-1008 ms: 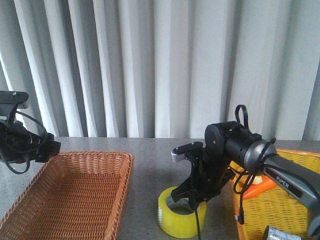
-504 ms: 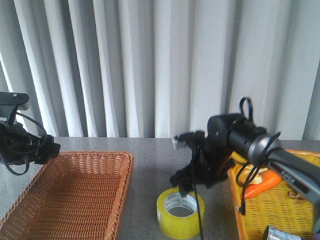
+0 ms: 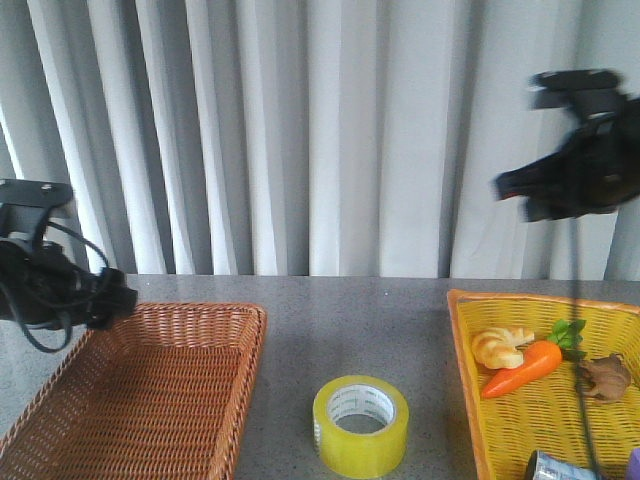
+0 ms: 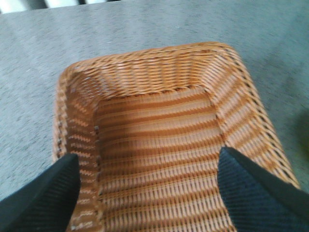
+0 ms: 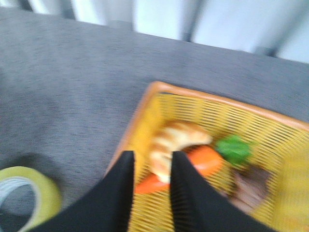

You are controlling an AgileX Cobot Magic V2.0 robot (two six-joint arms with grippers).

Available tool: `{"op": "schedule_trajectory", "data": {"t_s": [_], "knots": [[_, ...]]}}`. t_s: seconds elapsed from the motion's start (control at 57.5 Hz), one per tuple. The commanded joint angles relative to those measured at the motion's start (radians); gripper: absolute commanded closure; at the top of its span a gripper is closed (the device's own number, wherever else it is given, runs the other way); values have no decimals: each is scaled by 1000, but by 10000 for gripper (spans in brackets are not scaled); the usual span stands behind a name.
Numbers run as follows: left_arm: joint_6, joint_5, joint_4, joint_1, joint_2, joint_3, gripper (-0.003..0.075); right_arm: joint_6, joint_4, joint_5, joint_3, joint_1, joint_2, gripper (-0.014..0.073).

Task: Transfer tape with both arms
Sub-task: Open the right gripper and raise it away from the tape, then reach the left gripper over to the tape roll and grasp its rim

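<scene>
Tape, wide yellow translucent roll with white printed core [image 3: 360, 425], lies flat on grey table [image 3: 340, 310], hole up, between brown wicker basket [image 3: 140, 400] and yellow mesh basket [image 3: 545, 400]; front view: right gripper [image 3: 515, 188] high, well above and right of roll, blurred; left gripper [image 3: 120, 298] over brown basket's far edge, lower and seemingly nearer. Left wrist view: fingers [image 4: 41, 195] spread wide, grasping nothing, tape partly in frame at the right edge. Right wrist view: fingers [image 5: 113, 198] narrowly parted, empty; tape [image 5: 29, 200] off to one side.
</scene>
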Motion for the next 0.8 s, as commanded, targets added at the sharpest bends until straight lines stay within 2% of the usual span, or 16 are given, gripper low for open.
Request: {"op": "schedule_trajectory", "data": {"t_s": [0.0, 0.191, 0.313, 0.435, 0.626, 0.782], "knots": [[32, -71, -22, -58, -45, -34, 165, 3, 27, -3, -22, -88, -87, 610], [67, -146, -21, -184, -33, -53, 165, 1, 54, 5, -22, -193, -136, 602], [85, -126, -21, -270, 23, -176, 165, 6, 53, 13, -22, -201, -151, 602], [82, -25, -21, -331, 133, -360, 165, 4, 57, 14, -22, -200, -151, 602], [43, 264, -21, -372, 370, -674, 165, 2, 56, 15, -22, -200, -151, 602], [-10, 315, -14, -388, 482, -744, 165, 2, 57, 15, -22, -200, -151, 602]]}}
